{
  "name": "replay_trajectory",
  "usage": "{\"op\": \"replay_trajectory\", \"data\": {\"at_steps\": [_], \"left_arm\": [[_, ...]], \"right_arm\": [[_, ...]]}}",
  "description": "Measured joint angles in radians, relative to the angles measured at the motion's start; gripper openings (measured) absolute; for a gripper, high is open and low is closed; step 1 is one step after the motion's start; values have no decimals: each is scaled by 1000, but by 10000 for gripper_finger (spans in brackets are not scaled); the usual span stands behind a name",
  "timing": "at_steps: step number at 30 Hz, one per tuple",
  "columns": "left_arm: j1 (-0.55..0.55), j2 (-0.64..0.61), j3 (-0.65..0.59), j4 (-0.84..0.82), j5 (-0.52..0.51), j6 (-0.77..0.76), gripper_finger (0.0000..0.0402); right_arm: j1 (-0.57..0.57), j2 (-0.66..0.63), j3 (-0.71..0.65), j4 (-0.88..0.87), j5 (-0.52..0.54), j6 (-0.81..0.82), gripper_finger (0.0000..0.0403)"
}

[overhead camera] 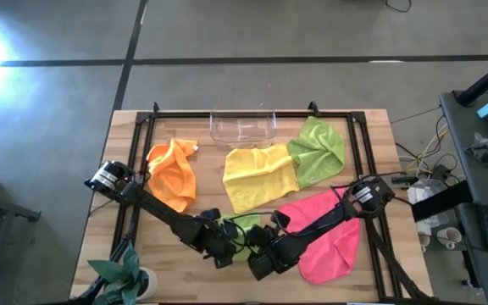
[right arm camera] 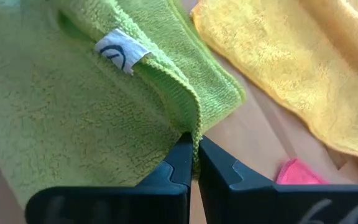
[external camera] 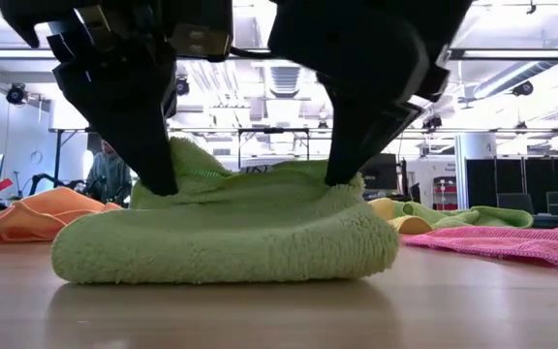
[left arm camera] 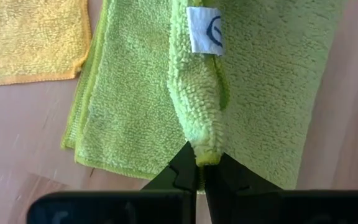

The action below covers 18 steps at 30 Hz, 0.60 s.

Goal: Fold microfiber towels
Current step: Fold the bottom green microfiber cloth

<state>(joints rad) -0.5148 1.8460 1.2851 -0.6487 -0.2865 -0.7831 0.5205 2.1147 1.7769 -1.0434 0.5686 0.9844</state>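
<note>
A lime green towel (overhead camera: 241,230) lies folded on the table near the front middle; it fills the low view (external camera: 231,233), and a white label (left arm camera: 202,30) shows on it. My left gripper (overhead camera: 224,252) (external camera: 158,179) and my right gripper (overhead camera: 258,254) (external camera: 342,170) both stand over it, each shut on its upper cloth. The orange towel (overhead camera: 174,174), yellow towel (overhead camera: 261,174), second lime green towel (overhead camera: 318,148) and pink towel (overhead camera: 329,237) lie spread on the table. My left gripper pinches a raised ridge of the towel's upper layer, at its hemmed edge (left arm camera: 205,149), between its two fingertips. It comes from above, pointing down. The rest of the towel lies on the table. Whether it holds one layer or several I cannot tell. My right gripper pinches the towel's hemmed edge (right arm camera: 196,140) between its two fingertips, from above, pointing down, a short way to the right of the left gripper. The cloth beside the fingers is pulled up slightly, and the bulk rests on the table.
A clear plastic tray (overhead camera: 244,127) stands at the far middle. A black frame (overhead camera: 356,135) runs around the work area. A small potted plant (overhead camera: 125,275) stands at the near left corner. Bare wood shows in front of the towel (external camera: 260,310).
</note>
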Motion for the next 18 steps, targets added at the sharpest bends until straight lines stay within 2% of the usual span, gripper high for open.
{"op": "replay_trajectory", "data": {"at_steps": [7, 18], "left_arm": [[15, -44, -6, -81, -52, -50, 1], [50, -46, -43, -67, -55, -49, 1]], "right_arm": [[-30, 0, 16, 5, 0, -44, 8], [-68, 2, 14, 1, -9, -79, 8]]}}
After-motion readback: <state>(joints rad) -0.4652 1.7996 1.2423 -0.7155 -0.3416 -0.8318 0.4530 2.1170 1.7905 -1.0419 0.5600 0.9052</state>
